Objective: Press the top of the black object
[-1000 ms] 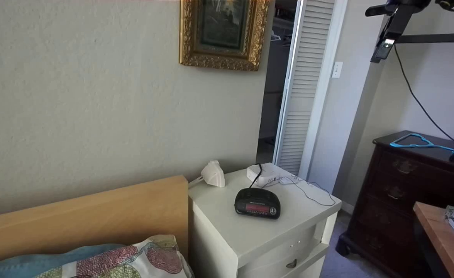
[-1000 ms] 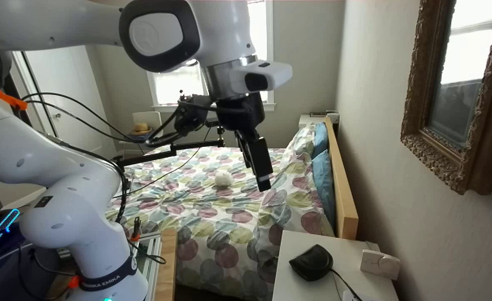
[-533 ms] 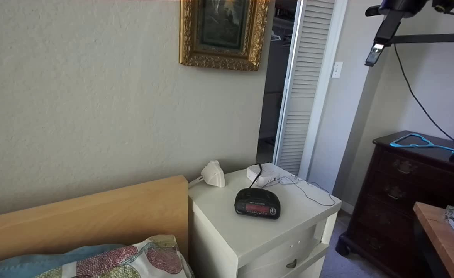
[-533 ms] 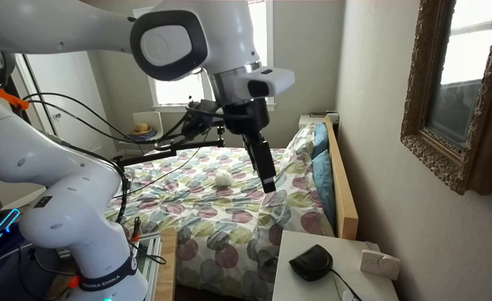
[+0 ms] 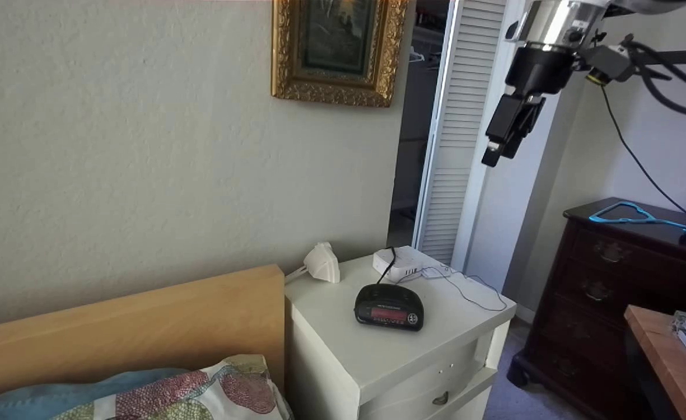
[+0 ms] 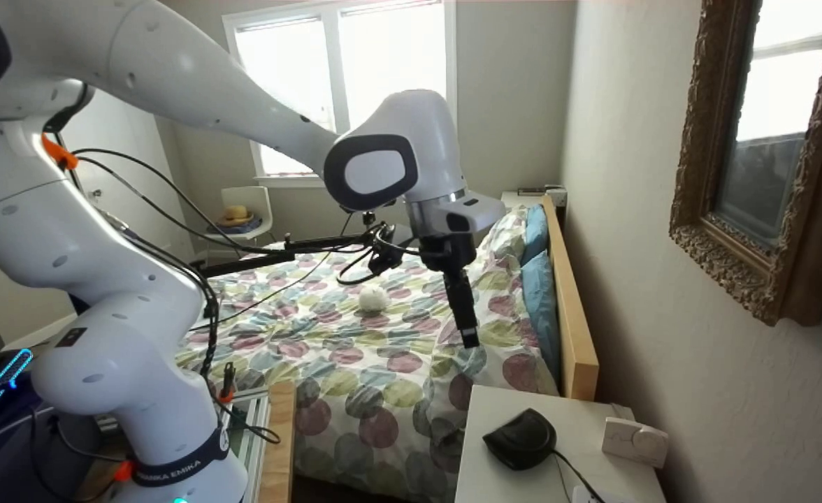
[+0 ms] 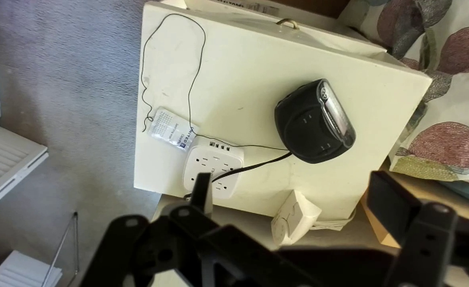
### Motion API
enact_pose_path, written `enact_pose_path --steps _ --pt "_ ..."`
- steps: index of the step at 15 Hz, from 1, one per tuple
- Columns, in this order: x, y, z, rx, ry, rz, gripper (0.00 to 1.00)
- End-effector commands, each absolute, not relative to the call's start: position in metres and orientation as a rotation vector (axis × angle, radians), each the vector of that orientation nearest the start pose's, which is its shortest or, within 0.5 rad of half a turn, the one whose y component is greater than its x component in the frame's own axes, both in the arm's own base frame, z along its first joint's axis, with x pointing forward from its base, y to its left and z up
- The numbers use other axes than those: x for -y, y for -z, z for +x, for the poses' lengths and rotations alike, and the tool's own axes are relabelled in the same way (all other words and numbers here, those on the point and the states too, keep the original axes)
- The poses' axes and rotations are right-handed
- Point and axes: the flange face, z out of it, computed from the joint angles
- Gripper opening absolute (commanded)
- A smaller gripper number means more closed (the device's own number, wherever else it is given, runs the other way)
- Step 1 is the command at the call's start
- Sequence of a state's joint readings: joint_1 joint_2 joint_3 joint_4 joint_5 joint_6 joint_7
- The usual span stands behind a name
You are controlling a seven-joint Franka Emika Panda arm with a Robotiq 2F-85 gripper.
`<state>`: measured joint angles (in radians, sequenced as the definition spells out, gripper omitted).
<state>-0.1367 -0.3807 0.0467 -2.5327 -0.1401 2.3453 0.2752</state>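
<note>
your gripper (image 7: 291, 181), jaws spread, hangs well above the black clock (image 7: 312, 123), right of centre in the wrist view. best close up, centre, press gently.

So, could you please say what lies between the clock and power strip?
The wrist view shows a black cord and thin wire between clock and power strip.

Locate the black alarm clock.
In the wrist view, the clock sits right of centre on the white nightstand, with the outlet block to its lower left.
</note>
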Motion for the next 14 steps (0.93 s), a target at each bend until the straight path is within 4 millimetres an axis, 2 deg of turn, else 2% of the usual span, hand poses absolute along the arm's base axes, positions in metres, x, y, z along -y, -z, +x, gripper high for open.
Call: enact_pose_path --steps 1,6,11,13,14 --pt "0.025 -0.390 0.466 -0.652 0.284 -3.225 1.00" --pt "0.007 -0.349 0.507 -0.988 0.159 -3.157 1.00" --pt "-0.003 -0.321 0.539 -1.262 0.099 -3.014 1.00" --pt "-0.006 -0.313 0.548 -1.347 0.095 -2.952 1.00" --pt "-0.002 -0.318 0.533 -1.253 0.115 -3.014 1.00"
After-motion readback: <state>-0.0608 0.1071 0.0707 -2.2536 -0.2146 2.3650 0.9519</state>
